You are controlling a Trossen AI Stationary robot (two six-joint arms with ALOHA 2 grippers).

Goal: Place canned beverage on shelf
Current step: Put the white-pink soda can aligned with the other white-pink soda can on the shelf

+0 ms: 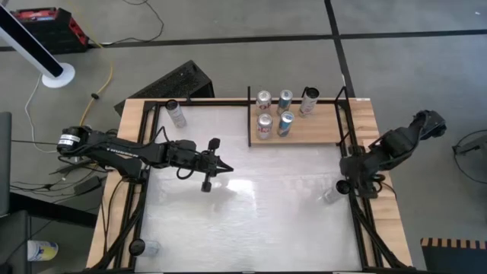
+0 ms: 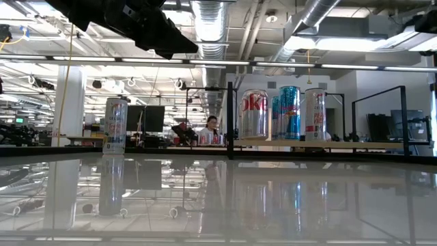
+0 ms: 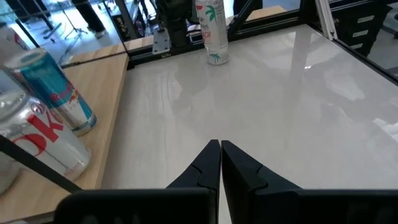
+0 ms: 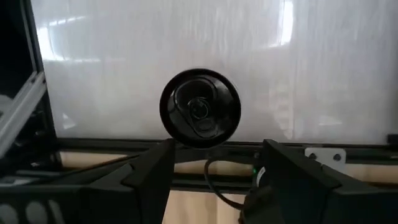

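right gripper (image 4: 214, 165) – jaws spread, gripping nothing, straight above the can (image 4: 200, 109) | can upright at table's right edge, axis vertical, near side of shelf (image 1: 304, 131) | shelf holds 5 cans | left gripper (image 3: 219, 152) clenched, empty – mid-table, farther off

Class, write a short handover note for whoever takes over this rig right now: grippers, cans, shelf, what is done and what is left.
Left gripper: shut, empty, over the middle of the table.
Right gripper: open, above an upright can at the table's right edge; not gripped yet.
Shelf: five cans standing on it.
Another can stands at the back left corner.
Left: grip the right-edge can and set it on the shelf.
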